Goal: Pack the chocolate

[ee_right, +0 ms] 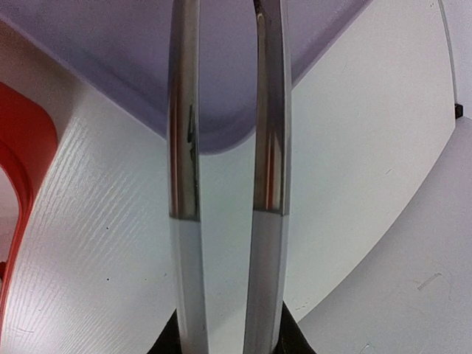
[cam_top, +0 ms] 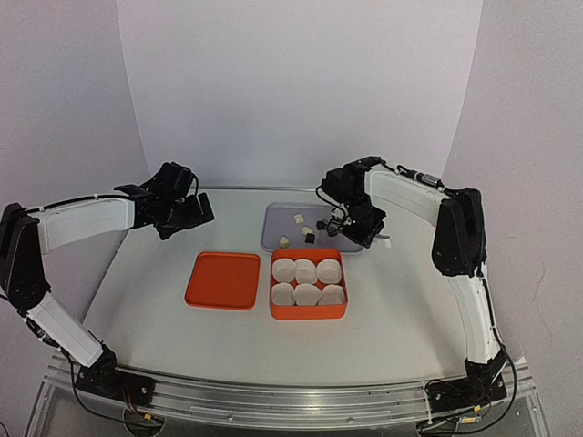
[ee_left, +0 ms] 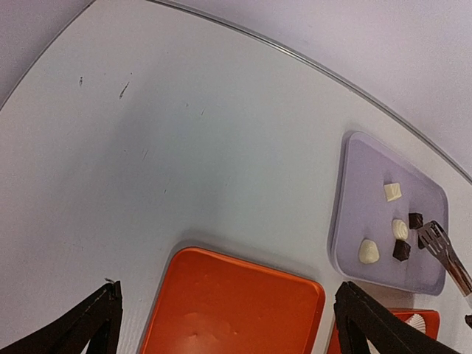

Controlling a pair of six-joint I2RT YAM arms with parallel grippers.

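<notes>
Three cream-white chocolates (ee_left: 393, 192) (ee_left: 400, 229) (ee_left: 368, 251) and two dark ones (ee_left: 416, 220) (ee_left: 401, 251) lie on a lavender tray (ee_left: 361, 184). In the top view the tray (cam_top: 276, 218) sits behind an orange box (cam_top: 308, 315) that holds several white paper cups (cam_top: 306, 271). My right gripper (cam_top: 362, 223) is shut on metal tongs (ee_right: 184, 147). The tong tips (ee_left: 436, 236) hover at the tray's right side beside the dark chocolates. My left gripper (ee_left: 225, 302) is open and empty above the orange lid (ee_left: 236, 310), to the left (cam_top: 182, 217).
The orange lid (cam_top: 223, 280) lies flat to the left of the box. A curved table edge and white walls run behind the tray. In the right wrist view the tray's corner (ee_right: 221, 125) and the box's rim (ee_right: 22, 147) show past the tong arms.
</notes>
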